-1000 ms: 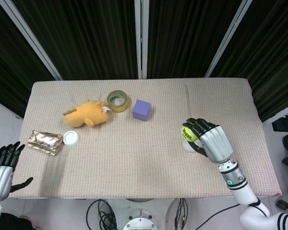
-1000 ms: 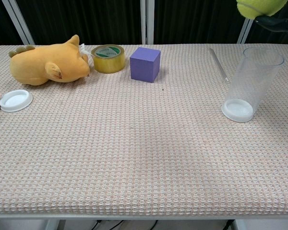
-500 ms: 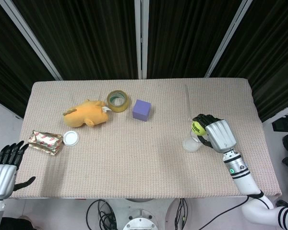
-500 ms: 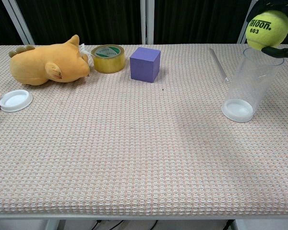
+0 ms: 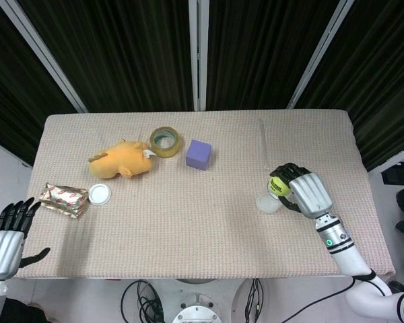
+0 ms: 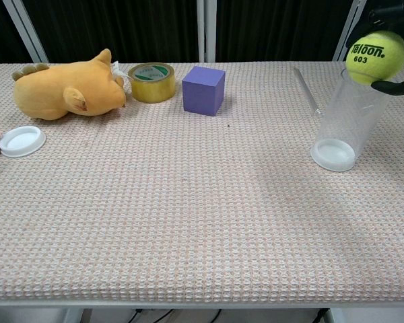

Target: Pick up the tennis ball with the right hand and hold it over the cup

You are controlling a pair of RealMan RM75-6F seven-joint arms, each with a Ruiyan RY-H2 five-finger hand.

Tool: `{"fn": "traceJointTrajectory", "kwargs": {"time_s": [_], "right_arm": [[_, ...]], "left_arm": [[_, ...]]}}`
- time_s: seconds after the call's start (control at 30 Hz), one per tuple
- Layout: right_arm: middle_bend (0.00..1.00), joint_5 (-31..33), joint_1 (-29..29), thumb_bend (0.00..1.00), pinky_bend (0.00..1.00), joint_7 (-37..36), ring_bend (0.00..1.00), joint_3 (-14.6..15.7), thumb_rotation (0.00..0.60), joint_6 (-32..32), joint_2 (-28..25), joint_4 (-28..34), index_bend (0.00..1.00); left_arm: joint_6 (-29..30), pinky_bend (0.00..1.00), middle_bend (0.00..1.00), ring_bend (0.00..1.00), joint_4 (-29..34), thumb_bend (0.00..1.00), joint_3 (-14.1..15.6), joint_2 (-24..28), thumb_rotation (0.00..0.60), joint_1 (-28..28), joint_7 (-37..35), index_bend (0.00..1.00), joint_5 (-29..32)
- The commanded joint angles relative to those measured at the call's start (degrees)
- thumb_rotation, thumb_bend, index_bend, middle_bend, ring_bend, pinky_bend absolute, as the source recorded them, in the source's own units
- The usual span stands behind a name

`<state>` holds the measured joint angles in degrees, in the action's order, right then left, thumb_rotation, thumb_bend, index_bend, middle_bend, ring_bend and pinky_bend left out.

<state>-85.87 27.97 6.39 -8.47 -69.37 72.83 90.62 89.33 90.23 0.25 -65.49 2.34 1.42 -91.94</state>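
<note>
Already over the cup's (image 6: 355,111) rim, the ball (image 6: 375,56) sat clasped in the right hand's (image 5: 308,192) curled fingers (image 6: 398,86), so holding well meant staying level and centred without nudging the cup on the bench (image 6: 188,202).

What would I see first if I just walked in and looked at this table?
Probably the bright yellow-green tennis ball, held by the robot's right hand right at the mouth of a clear plastic cup near the table's right edge. Next, the orange plush toy lying at the far left, with a roll of tape and a purple cube beside it.
</note>
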Motion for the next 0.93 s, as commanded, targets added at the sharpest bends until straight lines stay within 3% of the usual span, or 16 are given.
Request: {"fn": "traceJointTrajectory", "kwargs": {"time_s": [0.03, 0.3, 0.47, 0.57, 0.73, 0.93], "right_arm": [[0.17, -0.6, 0.0, 0.18, 0.28, -0.7, 0.09, 0.2, 0.6, -0.3, -0.5, 0.3, 0.18], [0.16, -0.9, -1.0, 0.18, 0.24, -2.8, 0.07, 0.4, 0.6, -1.9, -2.2, 1.0, 0.16], [0.16, -2.4, -3.6, 0.18, 0.24, -4.8, 0.07, 0.9, 0.6, -6.5, -4.4, 1.9, 0.15], [0.15, -3.7, -7.2, 0.18, 0.21, -4.0, 0.06, 3.4, 0.6, -9.8, -7.1, 2.8, 0.09], [0.01, -3.1, -15.9, 0.16, 0.01, 3.4, 0.0, 9.3, 0.6, -15.3, -12.1, 5.4, 0.0], [0.0, 0.7, -24.6, 0.15, 0.0, 3.0, 0.0, 10.9, 0.6, -22.9, -10.3, 0.3, 0.0]], "left_arm": [[0.1, 0.0, 0.0, 0.0, 0.2, 0.07, -0.1, 0.1, 0.6, 0.1, 0.1, 0.01, -0.1], [-0.2, 0.0, 0.0, 0.0, 0.6, 0.07, 0.0, 0.2, 0.6, 0.3, 0.5, 0.01, -0.2], [-0.2, 0.0, 0.0, 0.0, 0.8, 0.07, 0.0, 0.2, 0.6, 0.3, 0.9, 0.01, -0.2], [0.0, 0.0, 0.0, 0.0, 1.0, 0.07, 0.0, 0.3, 0.6, 0.2, 1.0, 0.01, -0.2], [0.4, 0.0, 0.0, 0.0, 0.9, 0.07, -0.3, 0.4, 0.6, 0.2, 0.9, 0.01, -0.1], [0.1, 0.0, 0.0, 0.0, 0.2, 0.07, -1.2, -0.1, 0.6, 1.0, 2.5, 0.01, 0.2]]}}
